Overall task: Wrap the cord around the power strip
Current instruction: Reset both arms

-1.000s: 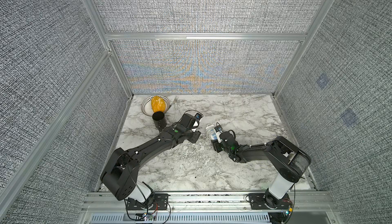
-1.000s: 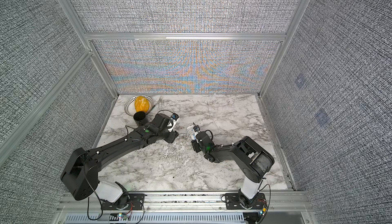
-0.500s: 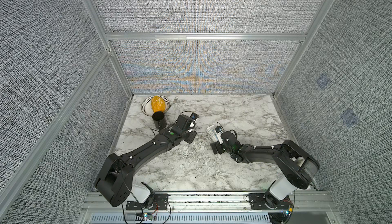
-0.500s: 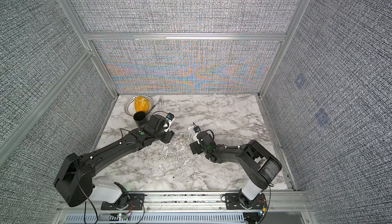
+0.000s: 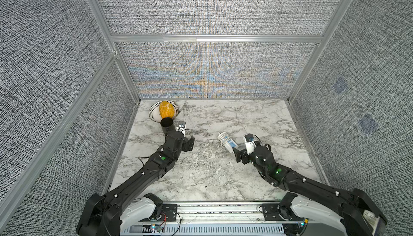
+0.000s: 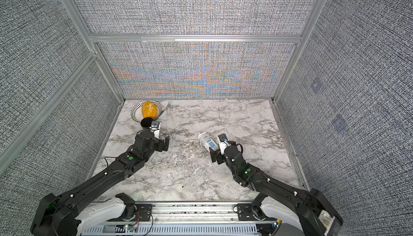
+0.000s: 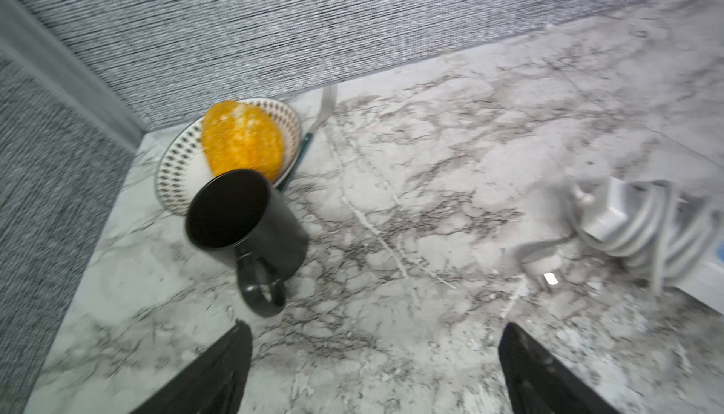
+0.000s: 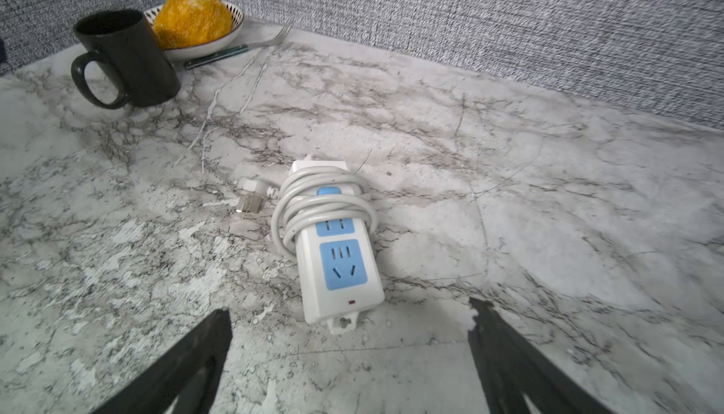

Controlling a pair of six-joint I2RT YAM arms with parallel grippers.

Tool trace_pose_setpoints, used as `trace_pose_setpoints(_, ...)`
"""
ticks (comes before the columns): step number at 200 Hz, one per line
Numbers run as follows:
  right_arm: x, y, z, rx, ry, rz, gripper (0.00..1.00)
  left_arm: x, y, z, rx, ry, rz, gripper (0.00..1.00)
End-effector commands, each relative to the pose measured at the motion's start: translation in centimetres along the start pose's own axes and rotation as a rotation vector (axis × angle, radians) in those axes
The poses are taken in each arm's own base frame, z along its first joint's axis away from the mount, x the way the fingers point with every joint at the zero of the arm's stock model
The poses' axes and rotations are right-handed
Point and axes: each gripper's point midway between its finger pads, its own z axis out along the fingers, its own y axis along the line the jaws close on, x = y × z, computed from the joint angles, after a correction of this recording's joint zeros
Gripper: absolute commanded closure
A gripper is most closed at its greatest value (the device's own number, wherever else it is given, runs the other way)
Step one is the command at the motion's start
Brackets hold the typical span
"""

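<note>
Marble-pattern worktop point(image 5: 201, 179), grey veins on white.

Your right gripper point(image 8: 349, 309) sits right of centre, about mid-depth. Its jaws are spread wide and hold nothing. The black fingers are held well above the worktop, short of the near end of the power strip point(image 8: 341, 271), without touching it.

The power strip lies flat on the marble, socket face up, with its long axis running away from the gripper. Two light-blue socket panels are bare on the near half.

The cord point(image 8: 313, 208), white-grey, is wound in several loose turns around the far half, crossing over the blue button. One loop sags off the left side onto the marble.

The plug point(image 8: 250, 196), small and white, lies on the worktop just beside the coil, toward the left arm. A short run of cord joins it to the coil.

Your left gripper point(image 7: 376, 326) is left of centre, well apart from the strip. Its jaws are also wide and empty, with only bare marble between the fingers. That wrist view is motion-blurred.

Farther on, toward the far left corner:
- A black mug point(image 8: 125, 55) stands upright.
- Behind it is a white bowl point(image 8: 231, 28) with a dotted rim, touching or nearly so.
- An orange lump point(image 8: 188, 16) with a rough surface sits in the bowl; you cannot tell what it is.
- A fork point(image 8: 250, 45) with a dark handle lies against the bowl's right side, tines toward the back wall.
</note>
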Motion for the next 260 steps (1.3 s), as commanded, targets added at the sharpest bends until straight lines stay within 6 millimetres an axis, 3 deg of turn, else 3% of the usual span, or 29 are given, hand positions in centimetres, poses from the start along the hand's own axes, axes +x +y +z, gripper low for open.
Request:
trace_pose_setpoints(1, -1.4, -2.6, -0.8, 0.123, -0.068, -0.054, 0.02, -0.9, 3.6, 0.3, -0.155, -0.077, -0.092, 0.00)
trace_pose_setpoints(18, -1.8, -5.4, -1.2, 0.230, -0.099, -0.063, 0.02, 0.4, 6.2, 1.1, -0.249, -0.085, -0.116, 0.00)
trace_pose_setpoints(31, -1.6, -8.6, -1.4, 0.318, -0.133, -0.016, 0.02, 0.1, 8.2, 1.6, -0.304, -0.102, -0.135, 0.00)
trace_pose_setpoints(52, -1.0, -13.7, -1.5, 0.398, -0.165, 0.102, 0.02, -0.4, 9.8, 3.2, -0.329, -0.115, -0.066, 0.00)
trace_pose_setpoints(73, -1.1, -16.7, -1.9, 0.451, -0.227, 0.129, 0.02, 2.2, 12.2, 5.7, -0.394, -0.023, -0.048, 0.00)
trace_pose_setpoints(90, 0.3, -18.1, -1.2, 0.464, -0.218, 0.131, 0.02, 4.1, 13.5, 6.6, -0.400, -0.067, -0.113, 0.00)
trace_pose_setpoints(108, 1.7, -18.1, -0.6, 0.470, -0.207, 0.050, 0.02, 5.5, 12.9, 7.6, -0.335, -0.110, -0.131, 0.00)
trace_pose_setpoints(130, 0.5, -18.1, -2.5, 0.455, -0.385, 0.068, 0.02, 5.3, 12.5, 7.6, -0.310, -0.119, -0.117, 0.00)
trace_pose_setpoints(151, 1.9, -17.4, -0.3, 0.377, -0.342, 0.036, 0.02, 5.1, 11.6, 8.2, -0.254, -0.099, -0.091, 0.00)
trace_pose_setpoints(170, 1.3, -17.4, -1.0, 0.390, -0.390, 0.030, 0.02, 5.2, 11.7, 8.1, -0.261, -0.099, -0.093, 0.00)
trace_pose_setpoints(176, 2.1, -17.6, -0.6, 0.396, -0.336, 0.047, 0.02, 5.2, 11.7, 8.1, -0.260, -0.096, -0.092, 0.00)
trace_pose_setpoints(198, 1.5, -16.7, 0.5, 0.321, -0.352, 0.005, 0.02, 5.1, 11.6, 8.2, -0.255, -0.094, -0.093, 0.00)
trace_pose_setpoints(218, 2.1, -17.1, 1.6, 0.320, -0.278, 0.019, 0.02, 5.2, 11.6, 8.2, -0.253, -0.092, -0.092, 0.00)
trace_pose_setpoints(260, 1.9, -17.4, 2.0, 0.322, -0.281, 0.025, 0.02, 5.2, 11.6, 8.5, -0.239, -0.085, -0.096, 0.00)
